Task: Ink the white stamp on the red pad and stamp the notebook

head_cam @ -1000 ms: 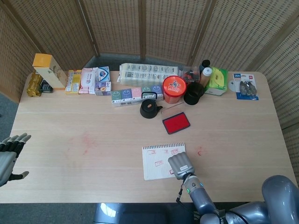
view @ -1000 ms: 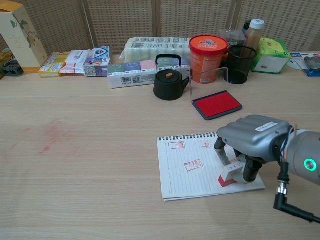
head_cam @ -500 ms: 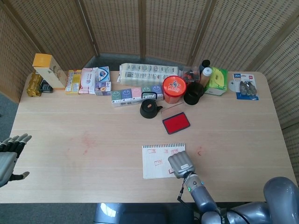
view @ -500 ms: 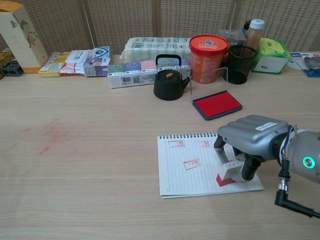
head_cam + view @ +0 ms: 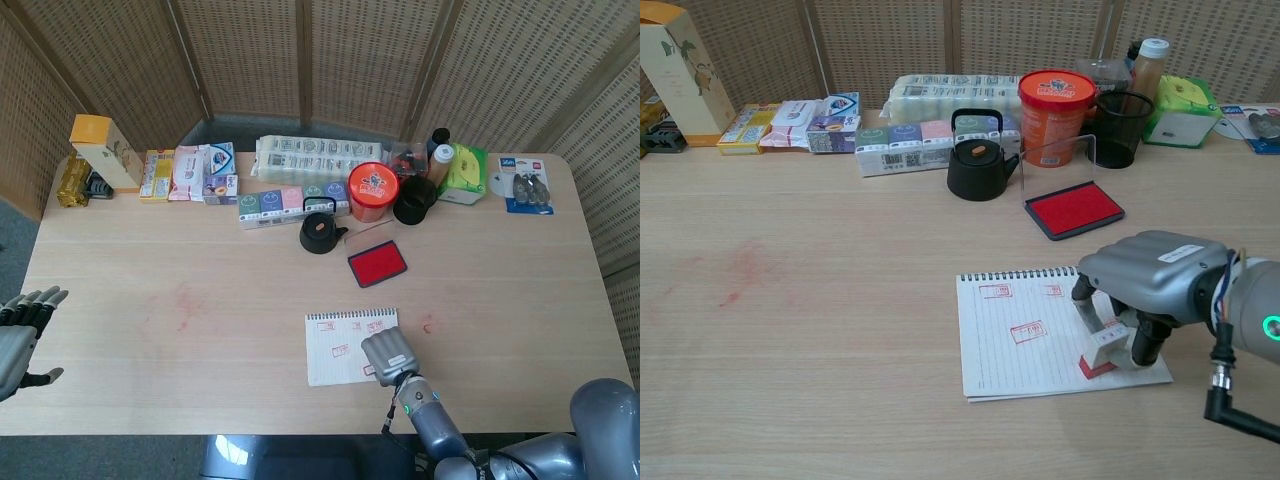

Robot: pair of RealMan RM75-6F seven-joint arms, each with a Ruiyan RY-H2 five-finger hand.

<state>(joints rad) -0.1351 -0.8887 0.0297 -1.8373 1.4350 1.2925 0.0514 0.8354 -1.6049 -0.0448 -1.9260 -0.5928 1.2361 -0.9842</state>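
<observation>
The right hand grips the one white stamp, its red face pressed on the single notebook near its right edge. Several red prints show on the page. One red pad lies behind. The notebook has shifted slightly rightward. The left hand hangs open, fingers spread.

You have light wood table with rounded corners filling most of head view. Woven rattan screen panels with dark wooden frames stand behind far edge, angled around both far corners. Grey floor shows past left edge. Faint red smudges mark tabletop toward left. Lighting even, soft, no hard shadows on your tabletop.
</observation>
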